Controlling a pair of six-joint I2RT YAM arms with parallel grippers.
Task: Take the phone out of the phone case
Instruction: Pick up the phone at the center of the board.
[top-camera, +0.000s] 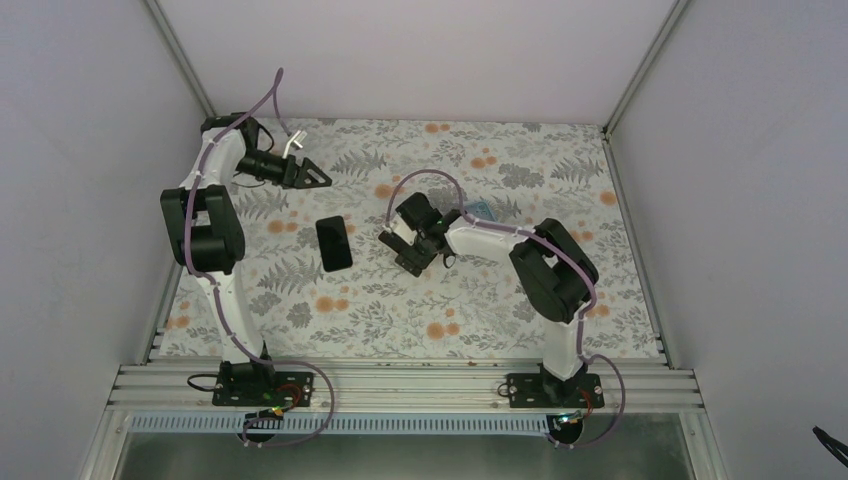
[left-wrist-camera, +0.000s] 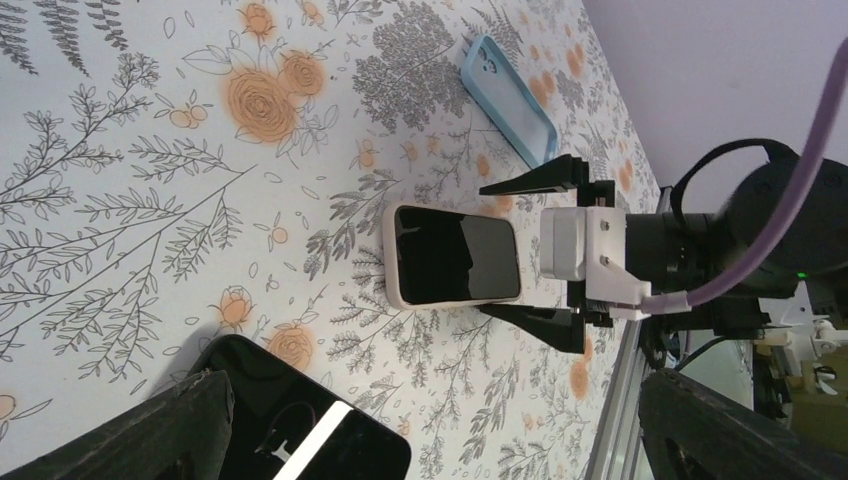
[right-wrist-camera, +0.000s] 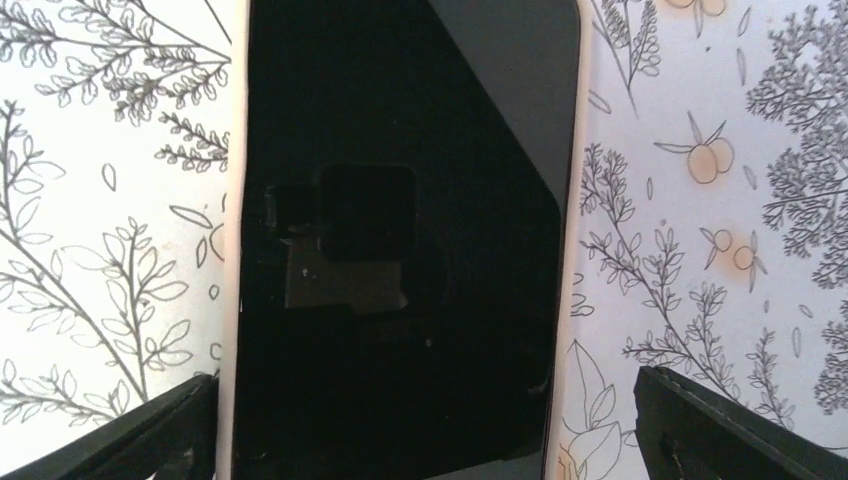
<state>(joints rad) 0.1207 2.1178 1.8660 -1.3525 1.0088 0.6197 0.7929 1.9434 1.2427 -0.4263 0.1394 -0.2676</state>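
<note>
A phone in a pale pink case (right-wrist-camera: 400, 230) lies screen up on the flowered table. It also shows in the left wrist view (left-wrist-camera: 455, 255) and, mostly hidden under the gripper, in the top view (top-camera: 394, 238). My right gripper (right-wrist-camera: 425, 400) is open and low over it, one finger on each long side. Its left finger (right-wrist-camera: 130, 435) is close to the case edge and its right finger (right-wrist-camera: 740, 430) stands apart. The same gripper shows in the top view (top-camera: 400, 243). My left gripper (top-camera: 318, 175) is open and empty at the back left, also seen in its own view (left-wrist-camera: 437, 400).
A black phone (top-camera: 334, 243) lies flat between the two grippers, seen too in the left wrist view (left-wrist-camera: 300, 425). An empty light blue case (top-camera: 478, 211) (left-wrist-camera: 510, 100) lies behind the right gripper. Grey walls close off the left, back and right sides.
</note>
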